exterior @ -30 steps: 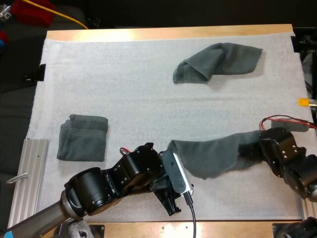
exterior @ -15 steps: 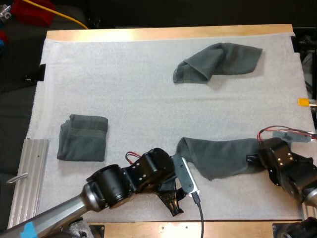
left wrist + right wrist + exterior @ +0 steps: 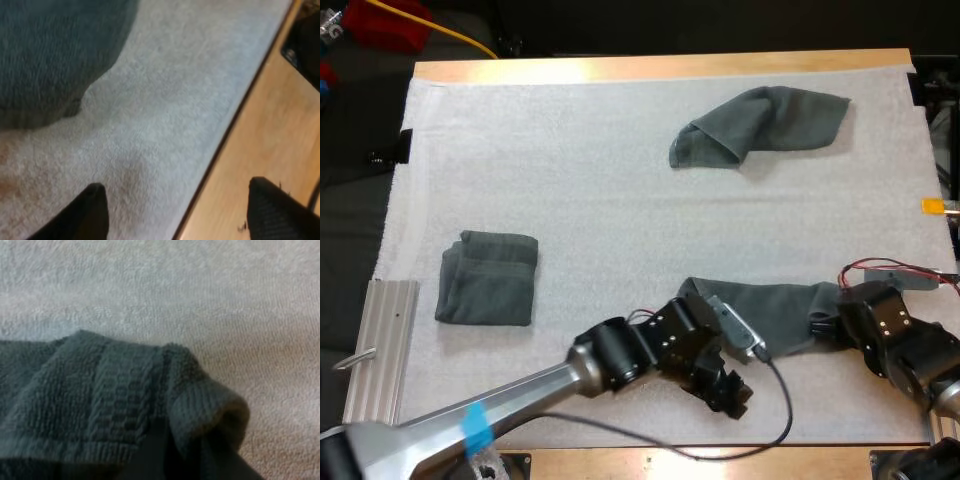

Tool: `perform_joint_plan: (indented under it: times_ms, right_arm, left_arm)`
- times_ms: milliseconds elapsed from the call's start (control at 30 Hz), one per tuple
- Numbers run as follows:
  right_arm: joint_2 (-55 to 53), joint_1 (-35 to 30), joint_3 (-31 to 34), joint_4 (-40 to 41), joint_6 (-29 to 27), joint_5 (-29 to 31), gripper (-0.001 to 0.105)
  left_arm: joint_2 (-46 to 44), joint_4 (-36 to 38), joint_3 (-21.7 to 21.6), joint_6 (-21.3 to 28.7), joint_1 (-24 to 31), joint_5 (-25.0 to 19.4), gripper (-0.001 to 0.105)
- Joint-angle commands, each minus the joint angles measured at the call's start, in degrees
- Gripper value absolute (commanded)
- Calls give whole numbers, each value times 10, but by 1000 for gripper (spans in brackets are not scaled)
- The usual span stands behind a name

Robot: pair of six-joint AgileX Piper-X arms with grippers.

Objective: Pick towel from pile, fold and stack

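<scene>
Left gripper (image 3: 732, 388): fingers (image 3: 91, 215) standing apart, touching nothing, hanging over the white mat (image 3: 570, 190) at its near edge, just beside the stretched towel (image 3: 775, 312); right gripper (image 3: 827, 326): clamping that towel's right end, near the mat's near right corner; crumpled towel (image 3: 757, 125): lying toward the mat's far edge; folded towel (image 3: 488, 277): lying by its left edge.

No words, numbers, labels or signs can be read in any view, not on the towels (image 3: 760, 120) or the white mat (image 3: 600, 200).
</scene>
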Motion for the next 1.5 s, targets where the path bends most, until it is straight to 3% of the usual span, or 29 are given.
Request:
perform_joint_plan:
  times_ms: [0, 200, 333, 600, 967, 1467]
  right_arm:
    - [-2, 0, 0, 5, -1, -4, 3]
    - [-2, 0, 0, 5, -1, -5, 3]
    - [-2, 0, 0, 4, -1, -16, 3]
    - [-3, 0, -1, 4, -1, -16, 3]
    - [-29, 0, -7, -1, -1, -16, 3]
    - [-42, 0, -7, -1, -1, -42, 3]
  left_arm:
    - [8, -23, 6, -34, 4, 7, 58]
    - [43, -121, 46, -110, 37, 69, 58]
    - [70, -155, 54, -128, 45, 95, 58]
    - [131, -187, 54, -173, 45, 84, 58]
    - [150, -231, 54, -171, 45, 20, 58]
    - [179, -247, 48, -168, 56, 9, 58]
